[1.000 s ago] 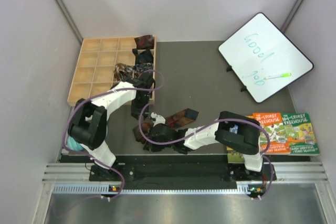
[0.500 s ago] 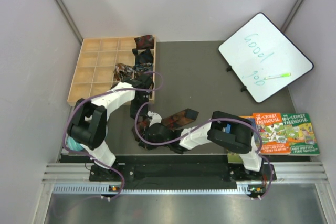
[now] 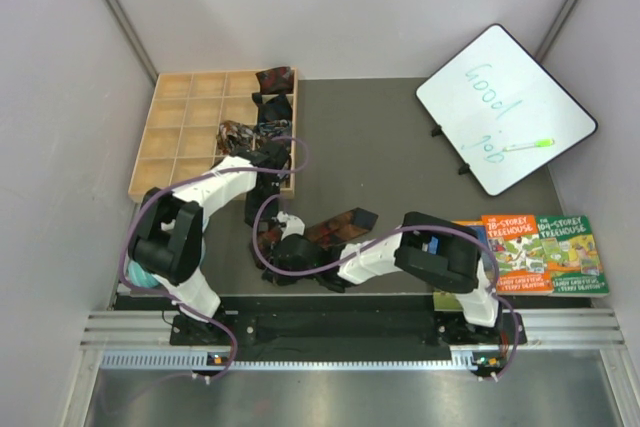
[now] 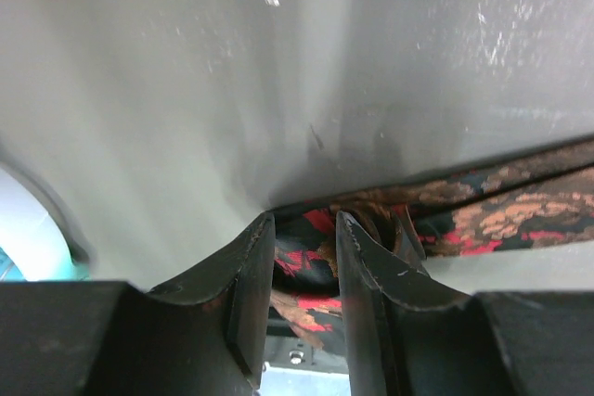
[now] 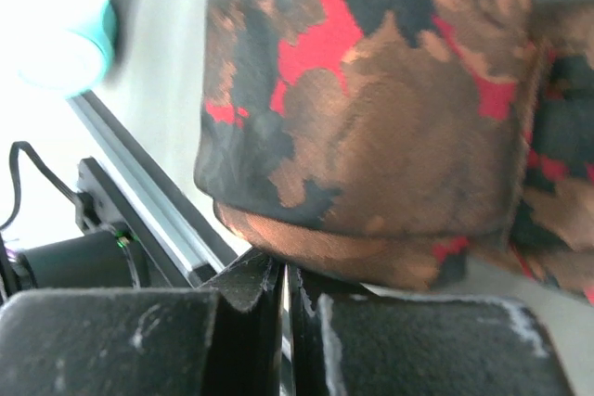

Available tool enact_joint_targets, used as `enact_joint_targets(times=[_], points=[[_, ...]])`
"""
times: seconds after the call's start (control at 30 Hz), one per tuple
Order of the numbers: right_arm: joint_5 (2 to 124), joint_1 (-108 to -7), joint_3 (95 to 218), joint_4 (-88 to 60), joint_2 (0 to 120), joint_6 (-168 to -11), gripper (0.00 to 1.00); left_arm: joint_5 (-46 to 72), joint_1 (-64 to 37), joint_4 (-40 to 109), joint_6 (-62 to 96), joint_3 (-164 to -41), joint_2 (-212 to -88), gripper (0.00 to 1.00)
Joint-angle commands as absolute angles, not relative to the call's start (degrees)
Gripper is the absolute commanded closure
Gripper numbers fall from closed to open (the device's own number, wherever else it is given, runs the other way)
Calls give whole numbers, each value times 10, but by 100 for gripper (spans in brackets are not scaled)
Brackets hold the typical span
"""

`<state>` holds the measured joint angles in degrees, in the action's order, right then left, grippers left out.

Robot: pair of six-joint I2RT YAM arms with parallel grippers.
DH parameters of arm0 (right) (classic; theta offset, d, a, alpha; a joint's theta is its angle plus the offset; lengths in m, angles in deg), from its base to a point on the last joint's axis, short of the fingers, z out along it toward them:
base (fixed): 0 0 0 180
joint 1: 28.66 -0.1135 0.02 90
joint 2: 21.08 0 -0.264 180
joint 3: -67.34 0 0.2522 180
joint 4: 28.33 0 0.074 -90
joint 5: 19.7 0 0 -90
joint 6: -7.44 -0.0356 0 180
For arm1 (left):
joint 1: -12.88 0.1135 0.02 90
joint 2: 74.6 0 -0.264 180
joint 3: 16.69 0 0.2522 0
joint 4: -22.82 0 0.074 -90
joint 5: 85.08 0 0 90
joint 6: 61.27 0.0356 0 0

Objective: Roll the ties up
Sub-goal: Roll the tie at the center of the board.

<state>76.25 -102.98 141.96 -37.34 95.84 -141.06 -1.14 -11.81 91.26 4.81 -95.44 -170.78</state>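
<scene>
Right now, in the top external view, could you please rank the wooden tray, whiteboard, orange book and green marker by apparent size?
1. wooden tray and whiteboard: too close to rank, and the propped board may sit nearer the camera.
2. orange book.
3. green marker, the smallest.

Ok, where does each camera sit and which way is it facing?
Top external: fixed above and behind the arm bases, looking down on the dark grey table; both arms show whole.
Left wrist: on the left arm, looking along its black fingers at the tabletop; left jaws open over the dark red-and-rust patterned fabric tie.
Right wrist: on the right arm, close on the tie's rolled end; right jaws shut at the bottom edge.
Shared: all three show that tie; overhead it lies between the arms.
</scene>
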Motion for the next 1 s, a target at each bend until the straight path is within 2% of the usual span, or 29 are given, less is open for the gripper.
enact_joint_targets(times=[0.0, 0.3, 0.33, 0.47, 0.6, 0.8, 0.97], points=[[750, -1049, 1457, -323, 899, -1320, 100, 13, -146, 937, 32, -974, -1728, 62], [732, -1070, 1402, -272, 764, -1287, 100, -8, -145, 955, 21, -1016, -1749, 59], [740, -1071, 1396, -263, 749, -1284, 100, -9, -145, 957, 19, -1029, -1748, 53], [803, -1068, 1423, -133, 688, -1244, 100, -26, -140, 977, 14, -1070, -1743, 44], [825, -1047, 1445, -86, 650, -1223, 100, -49, -131, 1002, 7, -1110, -1731, 34], [766, -979, 1439, -78, 650, -1215, 100, -83, -121, 1033, -25, -1128, -1647, 23], [681, -941, 1494, -52, 700, -1190, 100, -106, -112, 1028, -85, -1048, -1512, 19]])
